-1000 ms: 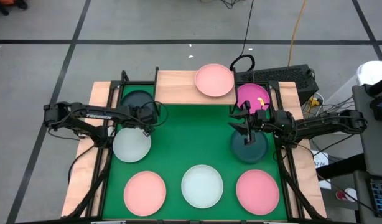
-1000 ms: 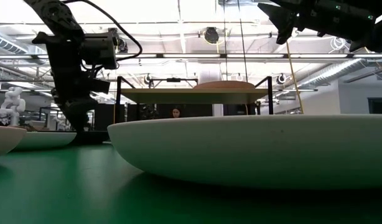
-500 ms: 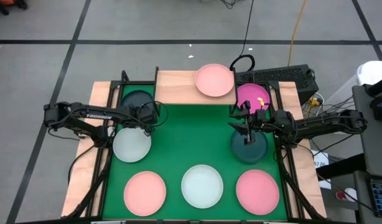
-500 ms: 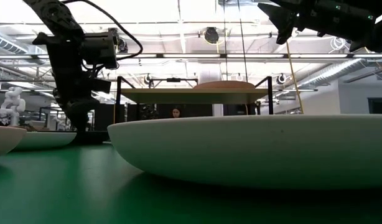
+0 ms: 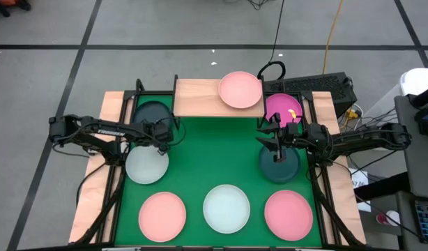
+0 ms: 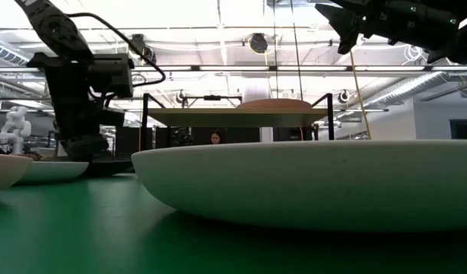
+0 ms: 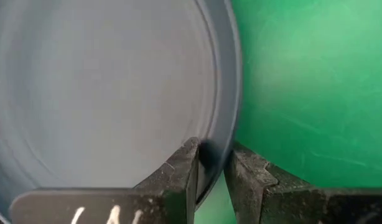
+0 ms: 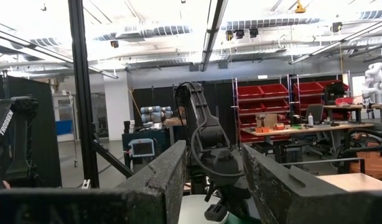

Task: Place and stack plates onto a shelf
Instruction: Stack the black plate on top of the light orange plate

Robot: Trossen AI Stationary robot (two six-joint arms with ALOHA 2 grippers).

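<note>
1. My left claw (image 5: pixel 160 132) is down at the desk's (image 5: pixel 214 160) back-left — fingers (image 7: pixel 178 177) pinching the rim of the dark teal-grey plate (image 7: pixel 104 93).
2. My right claw (image 5: pixel 268 136) hangs with fingers spread, holding nothing, above another dark plate (image 5: pixel 279 164).
3. The shelf (image 5: pixel 196 97) sits at the desk's rear — one pale pink plate (image 5: pixel 240 89) on its right end.
4. The magenta plate (image 5: pixel 284 108) lies just right of the shelf.

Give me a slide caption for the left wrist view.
Left gripper fingers straddling the rim of a dark plate on the green table.
</note>
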